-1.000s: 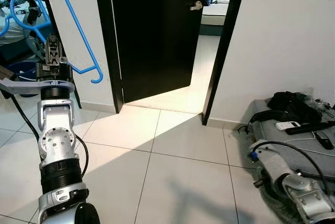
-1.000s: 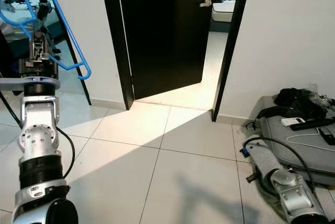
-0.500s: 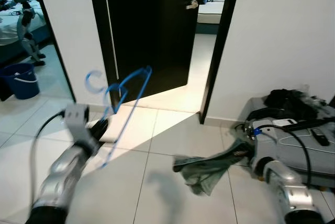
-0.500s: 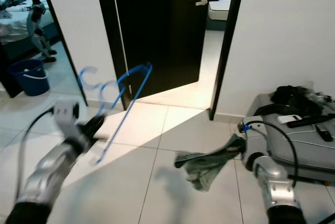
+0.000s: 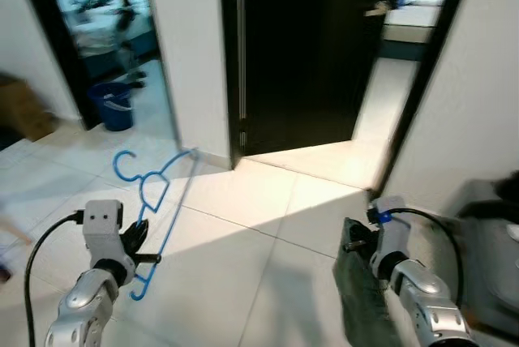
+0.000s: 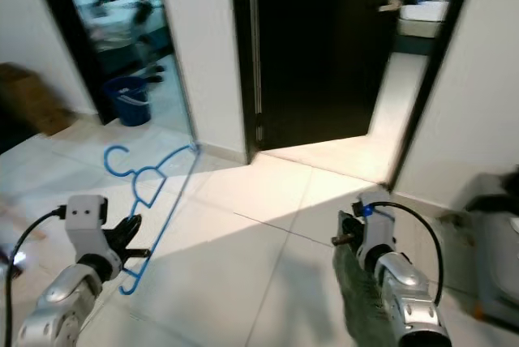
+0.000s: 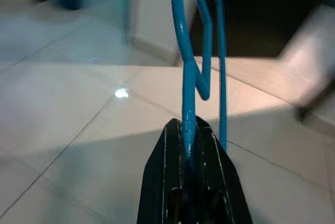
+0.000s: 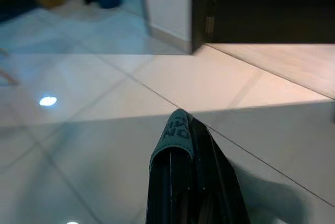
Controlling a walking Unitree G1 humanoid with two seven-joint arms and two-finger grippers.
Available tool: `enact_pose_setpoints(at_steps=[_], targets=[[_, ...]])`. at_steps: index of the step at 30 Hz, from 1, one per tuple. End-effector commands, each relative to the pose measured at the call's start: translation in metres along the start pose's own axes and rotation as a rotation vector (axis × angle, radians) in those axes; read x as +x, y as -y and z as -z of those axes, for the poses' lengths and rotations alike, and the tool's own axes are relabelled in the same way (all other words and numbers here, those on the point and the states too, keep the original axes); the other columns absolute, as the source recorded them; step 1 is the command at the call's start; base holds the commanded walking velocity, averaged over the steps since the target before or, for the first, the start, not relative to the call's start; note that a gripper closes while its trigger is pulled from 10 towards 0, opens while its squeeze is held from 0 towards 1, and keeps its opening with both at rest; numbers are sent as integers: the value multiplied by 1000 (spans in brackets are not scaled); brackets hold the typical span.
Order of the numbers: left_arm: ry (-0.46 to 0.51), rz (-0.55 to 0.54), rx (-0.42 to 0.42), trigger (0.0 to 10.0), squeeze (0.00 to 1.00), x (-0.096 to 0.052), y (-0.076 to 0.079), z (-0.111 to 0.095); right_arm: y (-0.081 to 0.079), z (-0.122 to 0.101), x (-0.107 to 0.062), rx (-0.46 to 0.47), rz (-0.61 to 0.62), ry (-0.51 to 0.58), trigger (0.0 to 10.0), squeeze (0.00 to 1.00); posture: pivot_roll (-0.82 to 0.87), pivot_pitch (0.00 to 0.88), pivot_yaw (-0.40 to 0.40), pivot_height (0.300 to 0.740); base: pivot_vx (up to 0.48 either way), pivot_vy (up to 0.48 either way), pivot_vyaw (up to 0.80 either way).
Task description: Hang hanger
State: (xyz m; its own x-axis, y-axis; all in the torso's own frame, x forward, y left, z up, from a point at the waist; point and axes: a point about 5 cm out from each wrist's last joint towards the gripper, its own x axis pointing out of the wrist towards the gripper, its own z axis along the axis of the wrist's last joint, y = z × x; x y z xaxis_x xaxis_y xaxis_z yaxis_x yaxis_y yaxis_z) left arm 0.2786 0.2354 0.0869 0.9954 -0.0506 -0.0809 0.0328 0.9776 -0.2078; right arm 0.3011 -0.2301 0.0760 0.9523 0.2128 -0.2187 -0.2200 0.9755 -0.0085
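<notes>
Blue hanger [image 5: 154,201] is held w/ jaws of left gripper [image 5: 134,242] clamped on one of its shoulders, at approx. 8 o'clock in the head view, hook up, above the tiled floor [image 5: 243,242]. Grey-green cloth [image 5: 365,298] is pinched in the closed jaws of right gripper [image 5: 357,246] at approx. 5 o'clock. Dark door [image 5: 316,47] is seen at 12, blue bucket [image 5: 112,105] at approx. 10.

Both arms reach forward low, left tool [image 7: 189,130] and right tool [image 8: 180,124] clamped.
</notes>
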Motion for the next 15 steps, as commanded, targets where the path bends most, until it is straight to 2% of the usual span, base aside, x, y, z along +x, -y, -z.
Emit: enact_pose_setpoints(at_steps=[1, 4, 7, 15], targets=[[13, -11, -8, 10000, 0, 2, -4, -4, 0, -1, 0, 16, -5, 21, 10000, 0, 35, 0, -15, 740, 311, 0, 769], [0, -7, 54, 10000, 0, 1, 0, -6, -3, -3, 1, -4, -27, 31, 10000, 0, 41, 0, -20, 740, 427, 0, 769], [-7, -5, 76, 10000, 0, 1, 1, -7, -2, -4, 0, -10, -35, 37, 10000, 0, 51, 0, -30, 740, 480, 0, 769], [3, 5, 74, 10000, 0, 4, -1, -11, 2, -5, -3, -1, -44, 49, 10000, 0, 47, 0, -37, 740, 480, 0, 766]])
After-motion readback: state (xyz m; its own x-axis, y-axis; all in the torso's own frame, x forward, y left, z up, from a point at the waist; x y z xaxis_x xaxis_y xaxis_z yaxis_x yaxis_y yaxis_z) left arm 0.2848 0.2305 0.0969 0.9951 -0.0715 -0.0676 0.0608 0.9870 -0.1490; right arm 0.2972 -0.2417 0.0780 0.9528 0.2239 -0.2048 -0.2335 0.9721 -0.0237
